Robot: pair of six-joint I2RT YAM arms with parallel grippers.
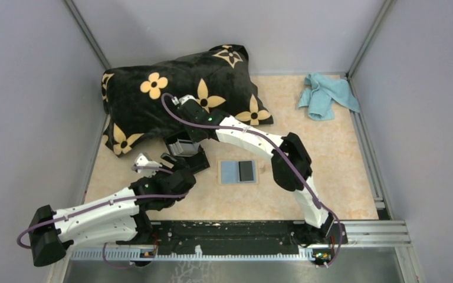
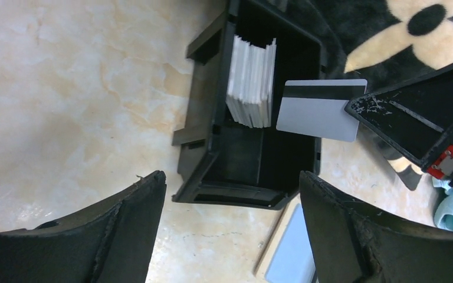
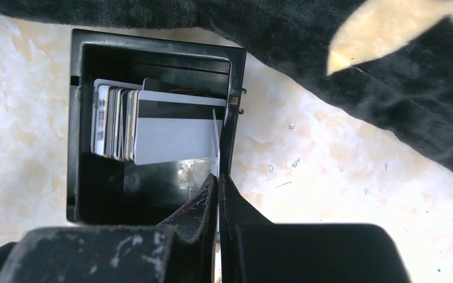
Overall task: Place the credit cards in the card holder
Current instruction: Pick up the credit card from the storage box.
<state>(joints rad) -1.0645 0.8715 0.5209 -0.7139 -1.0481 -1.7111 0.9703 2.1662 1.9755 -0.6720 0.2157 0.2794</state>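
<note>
The black card holder [image 2: 203, 147] stands open on the table by the pillow, with a stack of pale cards [image 2: 250, 82] upright inside. My right gripper [image 3: 218, 177] is shut on one edge of a grey credit card with a dark stripe [image 2: 321, 109]. It holds the card on edge over the holder's right wall [image 3: 233, 118], with the card [image 3: 177, 132] reaching in over the stack. A light blue card [image 1: 238, 171] and a black card lie flat on a pale beige board [image 2: 273, 244] to the right of the holder [image 1: 196, 160]. My left gripper [image 2: 233, 188] hovers open and empty just in front of the holder.
A big black pillow with yellow flowers [image 1: 171, 94] lies right behind the holder. A light blue cloth [image 1: 324, 94] is crumpled in the far right corner. Grey walls close in three sides, and a metal rail [image 1: 365, 227] runs along the near edge.
</note>
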